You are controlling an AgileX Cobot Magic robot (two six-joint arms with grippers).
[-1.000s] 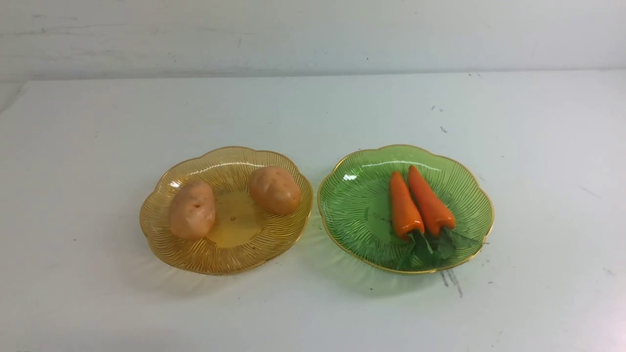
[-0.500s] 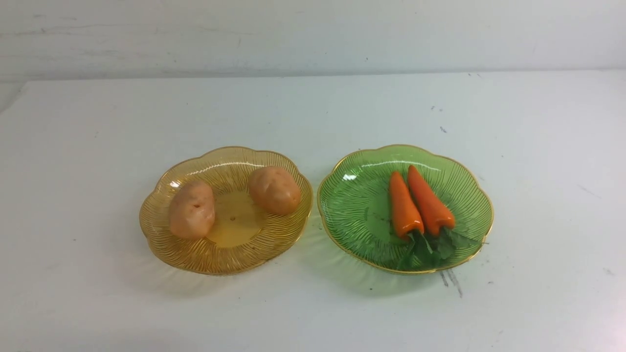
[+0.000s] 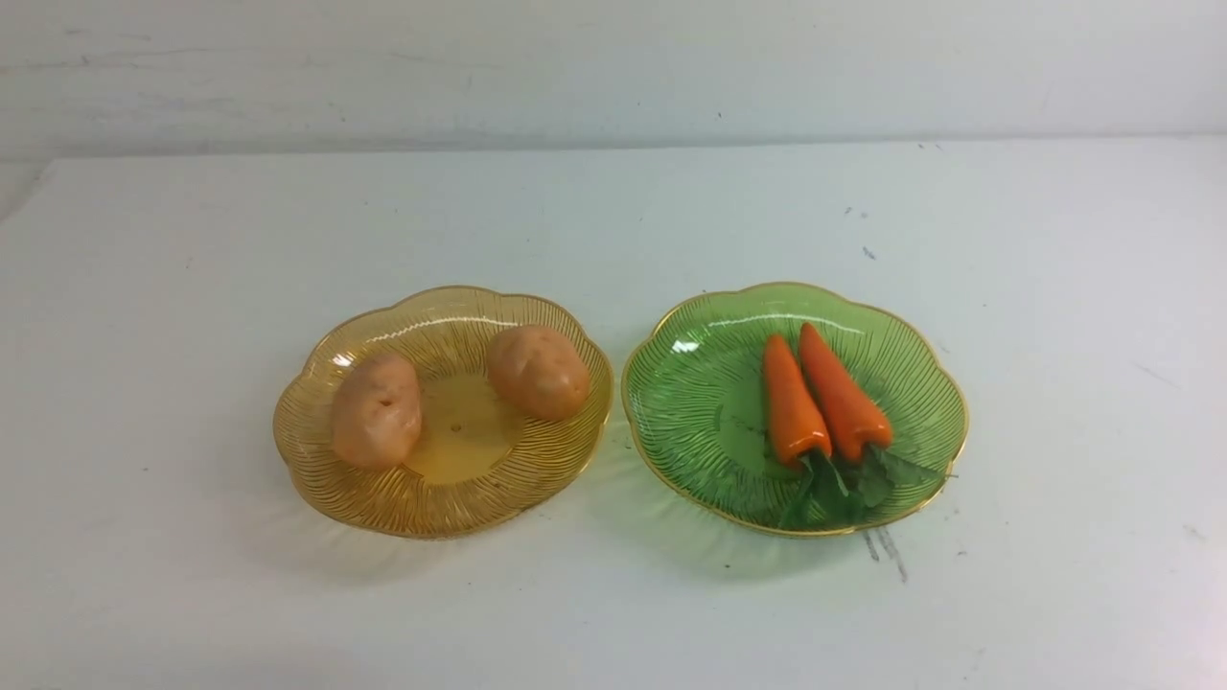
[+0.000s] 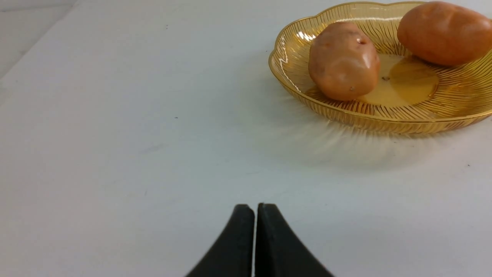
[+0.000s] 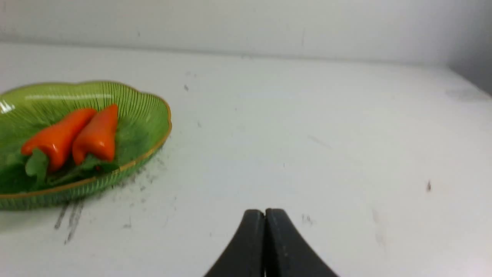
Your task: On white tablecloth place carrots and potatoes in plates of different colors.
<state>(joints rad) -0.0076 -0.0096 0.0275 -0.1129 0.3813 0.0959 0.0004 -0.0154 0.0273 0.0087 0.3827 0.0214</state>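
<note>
On the white tablecloth (image 3: 613,211) two potatoes (image 3: 377,410) (image 3: 539,372) lie in the amber-yellow plate (image 3: 383,498) on the left. Two carrots (image 3: 792,407) (image 3: 842,396) lie side by side in the green plate (image 3: 700,383) on the right, leafy tops toward me. Neither gripper shows in the front view. The left gripper (image 4: 255,207) is shut and empty, low over bare cloth, short of the amber plate (image 4: 384,119) and potatoes (image 4: 342,61). The right gripper (image 5: 264,213) is shut and empty over bare cloth, to the right of the green plate (image 5: 146,115) and carrots (image 5: 96,134).
A pale wall (image 3: 613,67) rises behind the table's far edge. Dark scuff marks (image 3: 887,551) lie on the cloth just in front of the green plate. The table's left edge (image 3: 24,196) shows at the far left.
</note>
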